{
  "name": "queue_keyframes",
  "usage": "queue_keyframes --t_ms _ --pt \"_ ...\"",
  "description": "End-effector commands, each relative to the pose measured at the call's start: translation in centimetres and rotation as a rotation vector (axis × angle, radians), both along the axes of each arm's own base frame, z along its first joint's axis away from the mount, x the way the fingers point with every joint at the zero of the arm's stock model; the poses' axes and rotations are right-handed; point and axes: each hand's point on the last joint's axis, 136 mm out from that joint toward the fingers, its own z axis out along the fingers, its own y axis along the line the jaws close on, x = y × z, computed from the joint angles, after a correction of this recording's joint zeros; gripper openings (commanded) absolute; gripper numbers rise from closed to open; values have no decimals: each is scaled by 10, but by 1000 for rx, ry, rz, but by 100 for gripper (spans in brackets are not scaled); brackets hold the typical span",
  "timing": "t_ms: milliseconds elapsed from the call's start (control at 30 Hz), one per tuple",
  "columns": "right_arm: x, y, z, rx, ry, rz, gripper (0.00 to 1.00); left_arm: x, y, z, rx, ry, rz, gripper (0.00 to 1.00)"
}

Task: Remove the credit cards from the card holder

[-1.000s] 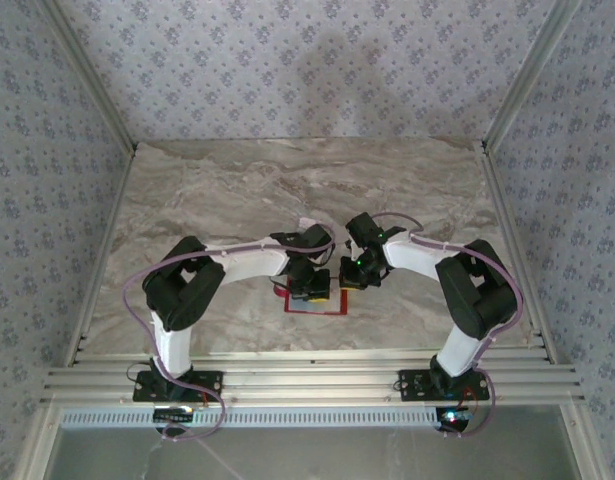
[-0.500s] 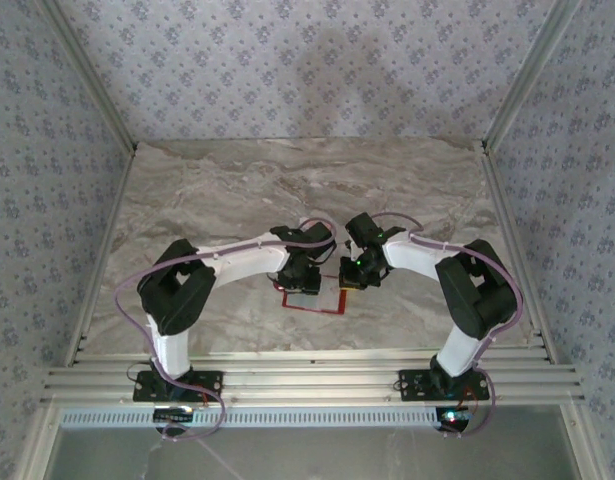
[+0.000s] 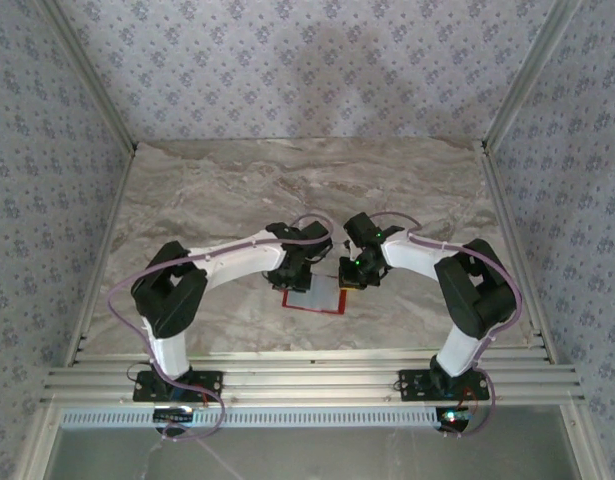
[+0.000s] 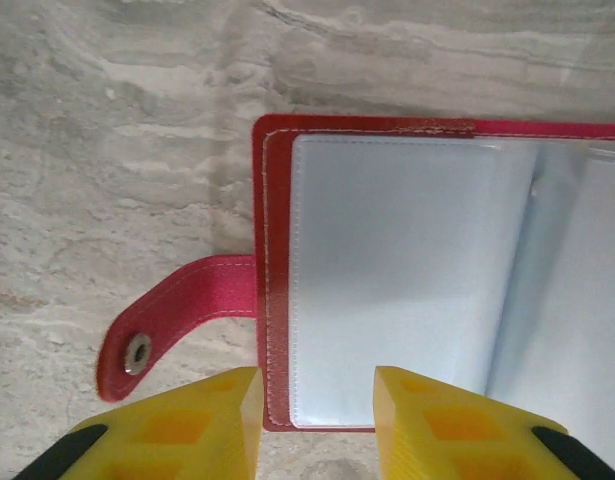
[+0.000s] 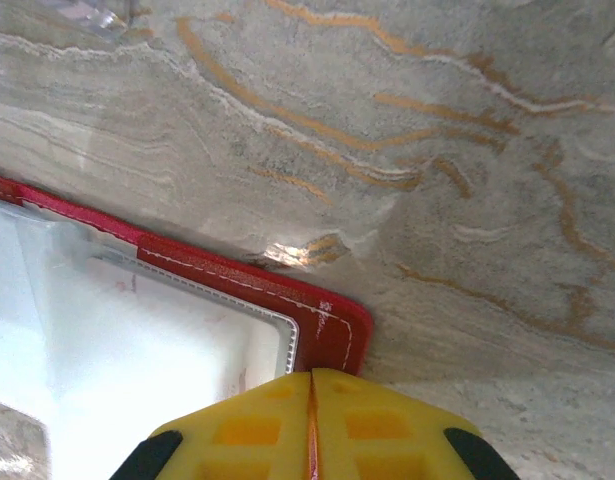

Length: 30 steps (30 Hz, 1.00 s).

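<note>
Left jaws spread over the card holder (image 4: pixel 272 250) edge; right jaws closed at its corner.

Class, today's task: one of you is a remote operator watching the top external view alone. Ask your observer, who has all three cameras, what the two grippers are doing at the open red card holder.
Operator: Is the left gripper closed on anything?
Observer: No. The left wrist view shows the left gripper open, its yellow fingers apart above the near corner of the card holder, with nothing pinched.
Operator: And the right one?
Observer: The right wrist view shows the right gripper shut, its tip at the holder's red corner. I cannot tell whether it is pressing on it.
</note>
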Motion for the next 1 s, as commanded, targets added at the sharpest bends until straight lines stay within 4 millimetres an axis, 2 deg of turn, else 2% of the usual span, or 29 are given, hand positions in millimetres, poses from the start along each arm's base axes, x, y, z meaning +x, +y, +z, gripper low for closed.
queue_keyframes --t_ms 0,67,167,233,400,533,667,800,967 --pt "-10 -2 -6 -38 37 26 10 0 21 13 20 -20 19 35" --pt "-9 -2 -5 -39 35 28 10 1 21 17 -4 -28 12 35" --pt "-8 -1 -4 -38 34 29 10 -2 4 25 -88 -26 -39 35" --pt "-8 -1 -4 -38 33 28 10 -8 -15 30 -161 -15 -80 35" --pt "-9 -2 -5 -42 37 28 10 -25 -84 36 -509 99 -131 32" --pt "-8 -2 -4 -40 36 26 10 -34 -115 28 -664 202 -121 29" --pt "-8 -2 -4 -40 35 27 10 -40 -129 15 -736 269 -109 29" --pt "-8 -2 -3 -42 36 29 10 -43 -130 -5 -725 307 -93 28" --pt "-8 -2 -4 -39 34 29 10 -41 -131 -17 -731 320 -77 28"
